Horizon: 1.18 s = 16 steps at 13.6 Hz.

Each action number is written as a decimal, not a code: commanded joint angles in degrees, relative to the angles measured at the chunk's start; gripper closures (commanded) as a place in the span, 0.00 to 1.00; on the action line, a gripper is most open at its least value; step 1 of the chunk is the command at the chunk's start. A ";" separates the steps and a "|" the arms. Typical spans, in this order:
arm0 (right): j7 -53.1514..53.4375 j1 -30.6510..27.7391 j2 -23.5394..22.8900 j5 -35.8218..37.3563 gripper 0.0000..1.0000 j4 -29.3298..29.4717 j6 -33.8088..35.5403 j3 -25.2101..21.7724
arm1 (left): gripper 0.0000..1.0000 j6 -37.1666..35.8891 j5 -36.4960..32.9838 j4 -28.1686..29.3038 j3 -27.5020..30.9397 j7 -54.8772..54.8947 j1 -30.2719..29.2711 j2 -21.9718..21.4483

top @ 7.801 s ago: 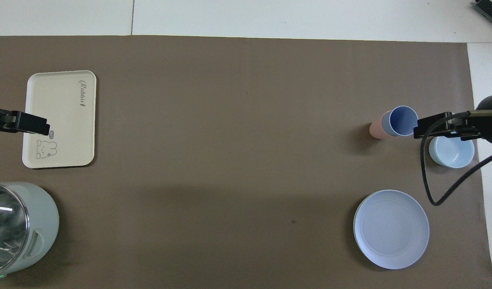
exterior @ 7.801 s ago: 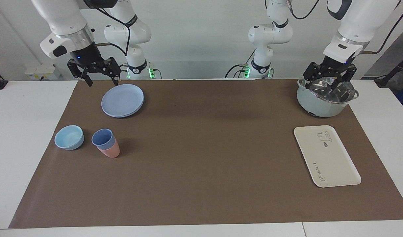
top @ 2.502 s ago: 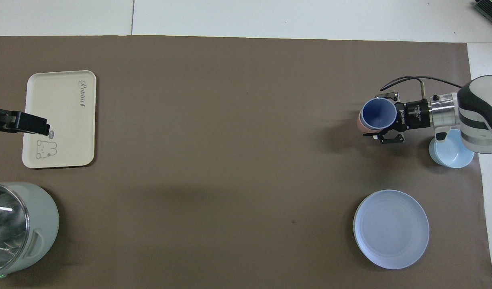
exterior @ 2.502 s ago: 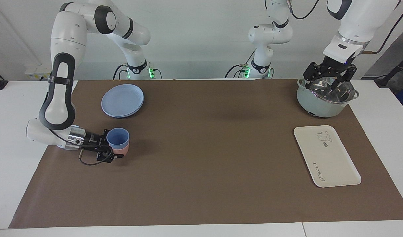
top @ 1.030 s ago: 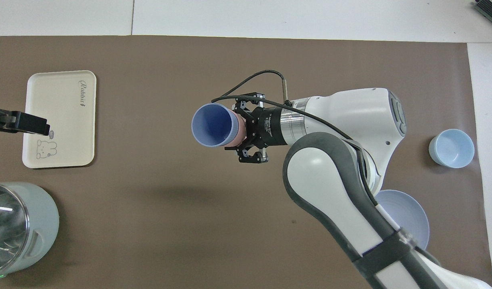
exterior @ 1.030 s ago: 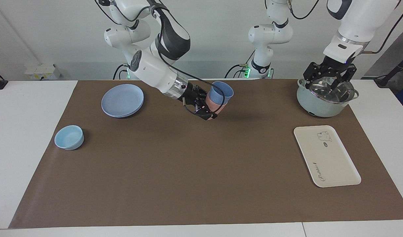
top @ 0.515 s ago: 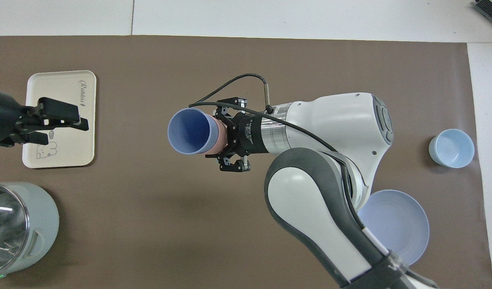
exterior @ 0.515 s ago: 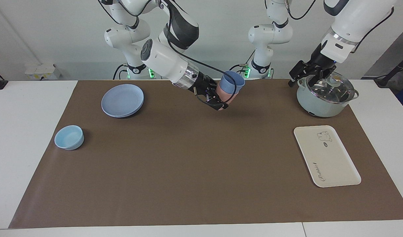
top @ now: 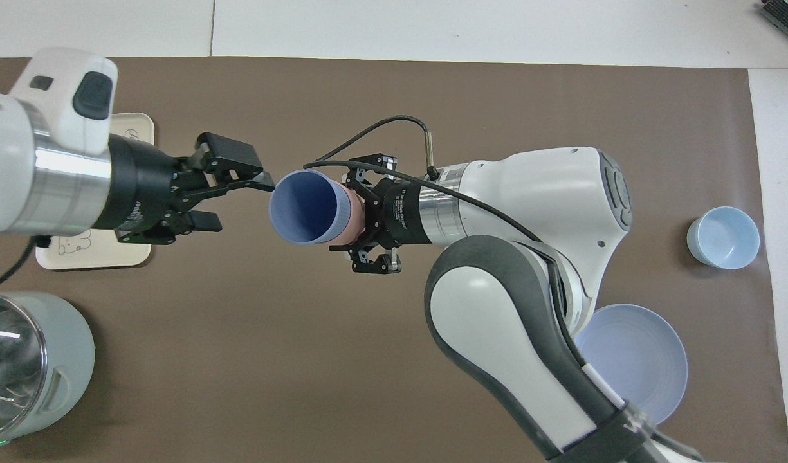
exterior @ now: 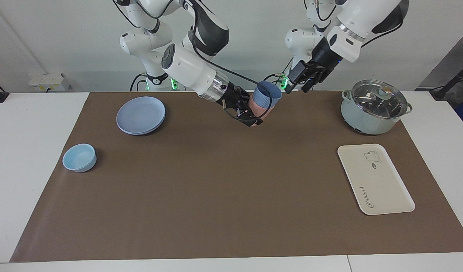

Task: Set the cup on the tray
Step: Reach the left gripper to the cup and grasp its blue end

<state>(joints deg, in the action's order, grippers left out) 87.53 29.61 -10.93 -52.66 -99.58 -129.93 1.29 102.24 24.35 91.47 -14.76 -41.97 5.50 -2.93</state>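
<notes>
Two cups, nested, hang in the air over the middle of the mat: the cup (exterior: 267,94) sits inside a pink cup (exterior: 256,109), both tilted with the mouth toward the left arm's end. The right gripper (exterior: 250,113) is clamped on the pink cup. The left gripper (exterior: 296,84) is beside the cup's rim, its fingers spread apart and gripping nothing. The tray (exterior: 375,179) lies bare at the left arm's end, with a pot (exterior: 375,109) nearer the robots. A plate (exterior: 140,115) and bowl (exterior: 79,157) sit toward the right arm's end.
</notes>
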 commanded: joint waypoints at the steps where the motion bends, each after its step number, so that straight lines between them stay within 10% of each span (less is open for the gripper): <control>1: 1.95 0.10 -0.32 1.33 1.00 0.88 -0.67 0.03 | 0.21 4.37 0.35 2.65 0.35 -3.21 3.36 -1.28; 7: 1.86 0.10 -0.32 1.42 1.00 0.88 -0.76 0.03 | 0.41 8.50 -3.17 10.13 0.35 -3.12 4.60 -4.45; 9: 1.86 0.19 -0.32 1.77 1.00 0.88 -0.85 0.03 | 1.00 8.77 -3.25 10.39 0.26 -3.21 5.13 -4.54; 16: 1.60 0.10 -0.32 2.03 1.00 0.97 -0.85 0.03 | 1.00 -0.08 -4.04 0.32 0.61 -3.65 4.16 -1.38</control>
<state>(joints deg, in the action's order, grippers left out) 87.53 29.65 -10.97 -52.31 -99.21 -130.04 0.98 107.22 21.65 97.62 -14.64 -44.86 9.54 -5.73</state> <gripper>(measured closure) 0.229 0.956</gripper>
